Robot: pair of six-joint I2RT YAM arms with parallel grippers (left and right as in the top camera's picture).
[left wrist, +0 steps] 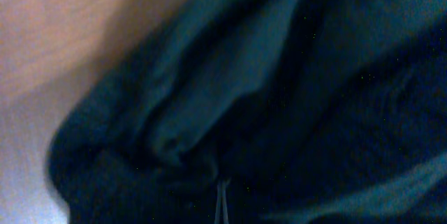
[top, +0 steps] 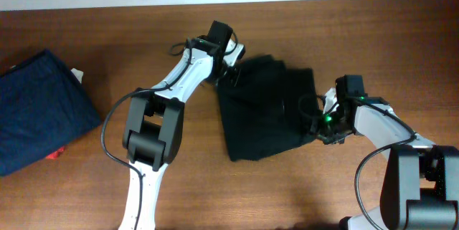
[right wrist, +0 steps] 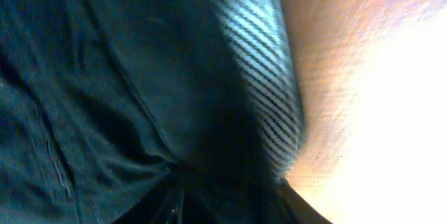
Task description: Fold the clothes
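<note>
Your shorts (top: 262,112) lie rumpled at the centre of the tabletop (top: 323,29). Your left hand (top: 234,72) sits at their far-left corner and your right hand (top: 321,125) at their right edge. The left is clamped on the fabric; the right is not.

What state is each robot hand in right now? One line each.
Left hand: closed on the shorts, fabric bunched into it.
Right hand: part open at the shorts' edge.

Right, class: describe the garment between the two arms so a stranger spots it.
On the brown wooden table, look right of centre, between the left gripper and right gripper. The black shorts lie there, bunched; the navy blue garment lies far left, away from both arms.
</note>
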